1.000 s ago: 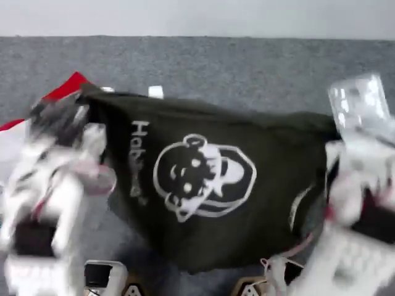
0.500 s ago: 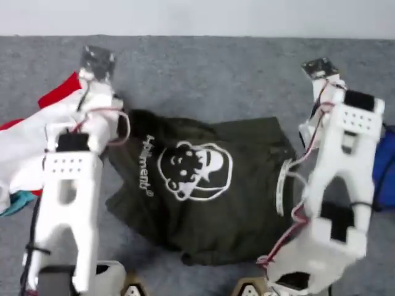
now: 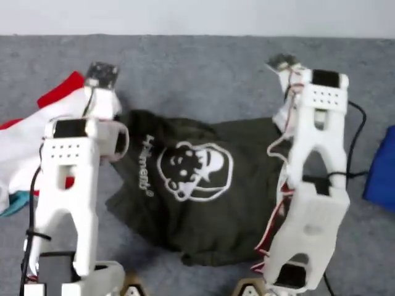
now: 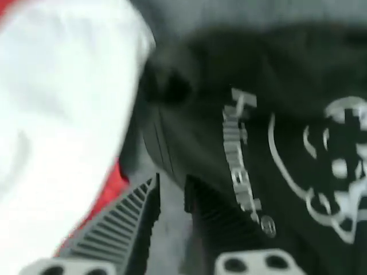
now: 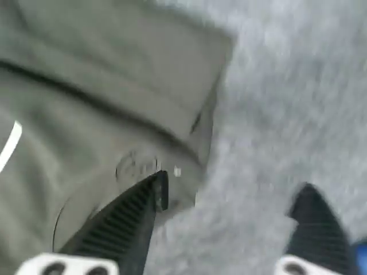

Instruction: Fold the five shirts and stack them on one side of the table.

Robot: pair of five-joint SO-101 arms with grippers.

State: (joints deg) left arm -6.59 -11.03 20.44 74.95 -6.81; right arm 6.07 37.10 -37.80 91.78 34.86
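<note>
- The dark shirt (image 3: 203,185) with a white cartoon print lies rumpled, print up, mid-table (image 3: 197,68).
- The left gripper (image 4: 172,197) is at its collar-side edge, jaws narrowly apart, holding nothing.
- The right gripper (image 5: 232,195) gapes wide over the shirt's opposite corner.
- White and red shirts (image 3: 24,142) are heaped to the left.
- A blue shirt (image 3: 381,166) lies at the right.

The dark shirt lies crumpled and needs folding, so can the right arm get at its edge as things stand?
Probably yes. The right gripper is open right at the dark shirt's edge: one finger over the cloth, the other over bare table, nothing in between.
</note>
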